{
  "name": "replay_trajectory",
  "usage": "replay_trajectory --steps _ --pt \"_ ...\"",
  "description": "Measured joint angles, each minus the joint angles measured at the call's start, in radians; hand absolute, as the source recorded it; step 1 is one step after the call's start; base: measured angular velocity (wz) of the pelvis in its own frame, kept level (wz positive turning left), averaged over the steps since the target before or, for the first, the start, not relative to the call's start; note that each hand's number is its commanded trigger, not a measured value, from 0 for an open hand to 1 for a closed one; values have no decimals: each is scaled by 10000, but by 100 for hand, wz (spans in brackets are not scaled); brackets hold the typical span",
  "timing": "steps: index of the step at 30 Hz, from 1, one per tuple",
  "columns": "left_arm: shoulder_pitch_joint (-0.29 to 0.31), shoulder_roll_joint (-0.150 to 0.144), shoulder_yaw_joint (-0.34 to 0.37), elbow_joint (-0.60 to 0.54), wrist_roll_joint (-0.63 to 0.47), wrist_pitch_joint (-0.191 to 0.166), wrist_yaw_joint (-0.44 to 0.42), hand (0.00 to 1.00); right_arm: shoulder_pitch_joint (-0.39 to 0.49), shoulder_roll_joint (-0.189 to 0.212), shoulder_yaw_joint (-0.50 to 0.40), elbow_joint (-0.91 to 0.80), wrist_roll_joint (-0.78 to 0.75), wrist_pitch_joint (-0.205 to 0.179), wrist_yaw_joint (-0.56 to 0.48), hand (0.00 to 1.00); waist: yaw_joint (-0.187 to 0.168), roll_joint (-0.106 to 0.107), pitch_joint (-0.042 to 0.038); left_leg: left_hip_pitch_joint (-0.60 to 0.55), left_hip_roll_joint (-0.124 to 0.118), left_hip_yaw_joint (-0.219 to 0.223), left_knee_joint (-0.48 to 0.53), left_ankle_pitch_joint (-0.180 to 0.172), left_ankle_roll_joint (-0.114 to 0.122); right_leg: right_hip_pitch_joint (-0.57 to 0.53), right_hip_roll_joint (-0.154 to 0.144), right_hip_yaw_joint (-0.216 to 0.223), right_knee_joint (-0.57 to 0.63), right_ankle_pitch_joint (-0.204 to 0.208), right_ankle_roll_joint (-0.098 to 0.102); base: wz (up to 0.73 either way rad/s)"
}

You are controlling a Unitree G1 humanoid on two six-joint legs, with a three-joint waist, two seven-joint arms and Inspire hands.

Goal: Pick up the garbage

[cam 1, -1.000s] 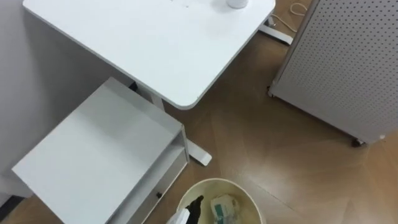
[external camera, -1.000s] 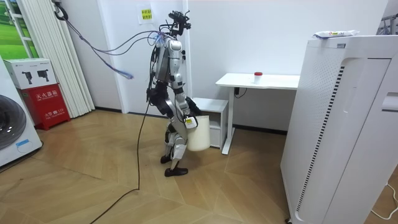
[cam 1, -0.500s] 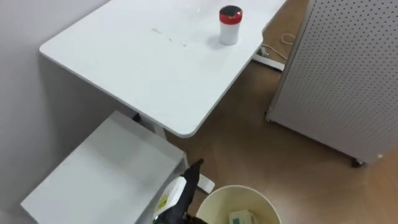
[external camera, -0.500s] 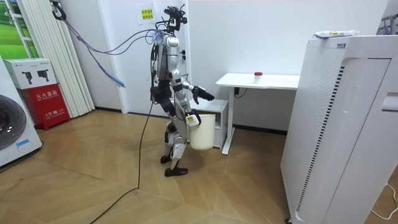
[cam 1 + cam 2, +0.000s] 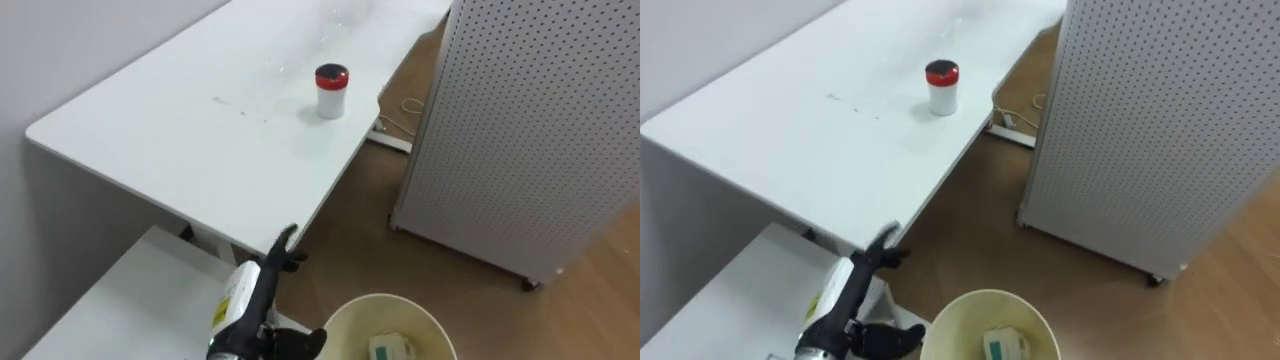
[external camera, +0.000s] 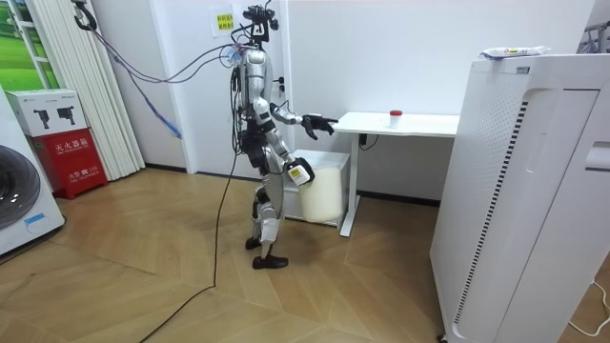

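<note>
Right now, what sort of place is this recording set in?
Probably an indoor test room furnished like a home: a white desk, a washing machine, and a tall perforated white cabinet.

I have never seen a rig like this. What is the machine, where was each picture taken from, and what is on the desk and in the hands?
It is a two-legged humanoid robot with two arms ending in fingered hands. The room view comes from a camera standing in the room; there the robot stands by a white desk. The eye views come from a stereo camera on its head, looking down. On the desk stands a white jar with a red lid. The left hand is stretched toward the desk's edge, open and holding nothing. The right hand grips the rim of a pale waste bin with some garbage in it.
</note>
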Motion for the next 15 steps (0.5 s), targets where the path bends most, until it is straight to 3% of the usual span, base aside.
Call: replay_trajectory --steps 5,8,12,15 --pt "3 71 375 -64 -6 0 256 0 6 -127 -53 3 -14 0 -65 100 -1 95 -68 287 -3 60 -175 10 4 300 13 -159 -285 202 25 -6" --pt "16 199 485 -796 6 -19 592 0 53 -129 -112 7 -157 0 -76 100 4 106 -74 395 -3 97 -208 12 4 377 24 -144 -302 206 25 -2" --pt "22 191 869 -1727 3 -593 1314 0 149 -165 -141 7 -417 0 -69 100 -41 183 -152 898 -21 208 -511 43 -39 778 30 -100 -510 224 31 -11" --pt "25 205 866 -1846 -4 -668 1419 0 229 -169 -148 -13 -419 1 -65 100 -60 180 -155 1116 -15 211 -612 58 -66 965 45 -127 -639 224 31 -1"
